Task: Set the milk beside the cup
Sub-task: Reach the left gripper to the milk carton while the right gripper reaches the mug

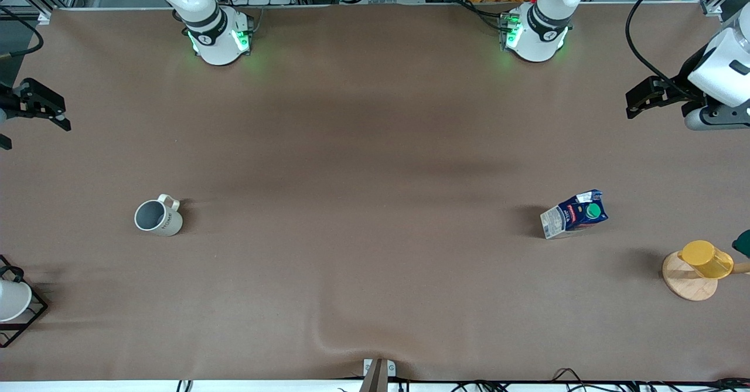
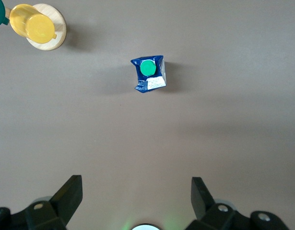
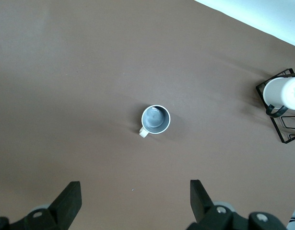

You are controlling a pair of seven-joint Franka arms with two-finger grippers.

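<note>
Front view: you have the milk [image 1: 575, 214] standing on the brown cloth toward the left arm's end of the table, well apart from the cup [image 1: 158, 216], which sits toward the right arm's end at about the same depth; nothing lies between them, so the carry looks like one long unobstructed crossing. The left gripper [image 1: 643, 100] hangs high over the table's edge at its own end, the right gripper [image 1: 41, 108] likewise over its end; both look parked out of the way, neither touching anything. A yellow cup [image 1: 706, 259] on a round wooden base [image 1: 688, 279] stands nearer the camera than the milk, and a white cup [image 1: 12, 299] in a black wire rack [image 1: 26, 316] nearer than the cup: distractors, I judge. Left wrist view: the milk [image 2: 149, 74] shows its round green cap and a folded, creased dark blue top with a white printed panel; the carton is boxy, probably light and slightly crushable. The left gripper [image 2: 136, 196] has its fingers [image 2: 70, 194] spread wide, empty, so this arm seems best placed to pick. Right wrist view: the cup [image 3: 155, 119] is upright, smooth glazed ceramic, grey inside, short loop handle; the right gripper [image 3: 135, 197] also stands spread and empty above it.
</note>
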